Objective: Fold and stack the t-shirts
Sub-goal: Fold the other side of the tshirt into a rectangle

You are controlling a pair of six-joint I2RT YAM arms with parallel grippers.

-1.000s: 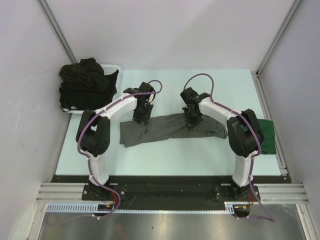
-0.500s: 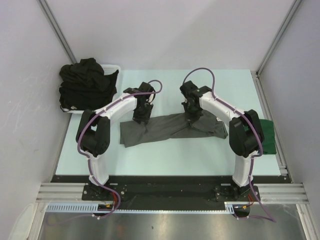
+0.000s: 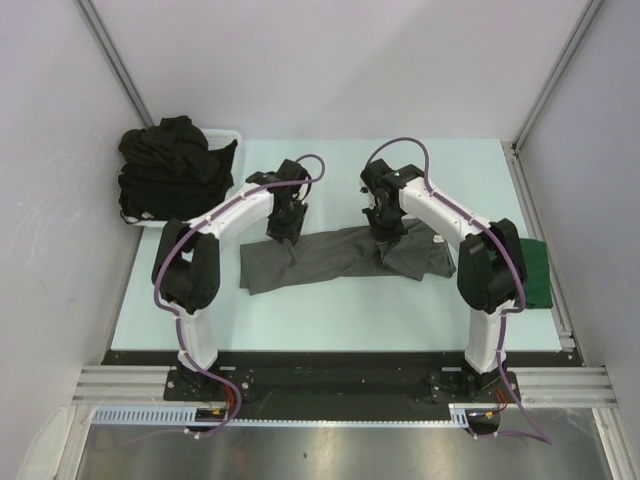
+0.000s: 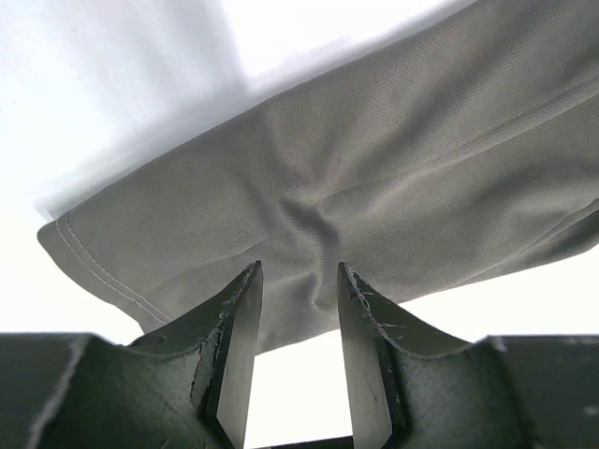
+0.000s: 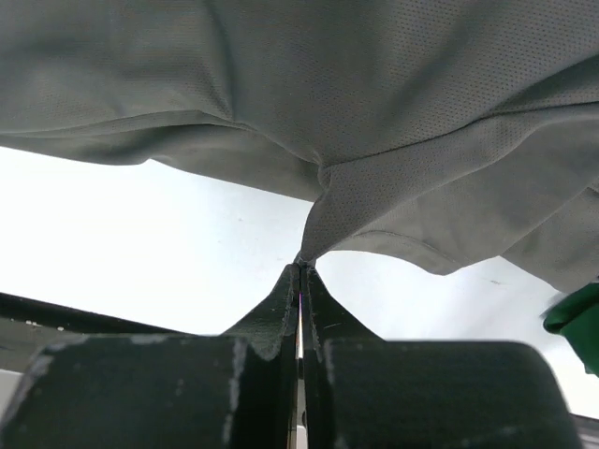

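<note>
A charcoal grey t-shirt (image 3: 320,258) lies crumpled in a long strip across the middle of the table. My right gripper (image 3: 386,240) is shut on a pinch of its edge (image 5: 323,234), and the fabric rises to the closed tips (image 5: 301,265). My left gripper (image 3: 284,236) stands over the shirt's left part with its jaws apart (image 4: 298,268); the grey cloth (image 4: 374,168) reaches in between the tips, and nothing is clamped. A dark green t-shirt (image 3: 537,272) lies at the table's right edge, and its corner shows in the right wrist view (image 5: 576,318). Black t-shirts (image 3: 170,165) are heaped at the far left.
The black heap sits in a white basket (image 3: 228,133) at the table's far left corner. White walls with metal rails close in the back and both sides. Both arm bases stand at the near edge.
My right gripper has drawn its pinch of grey cloth a little toward the far side, reshaping the shirt's right end. The left gripper has shifted slightly farther back.
</note>
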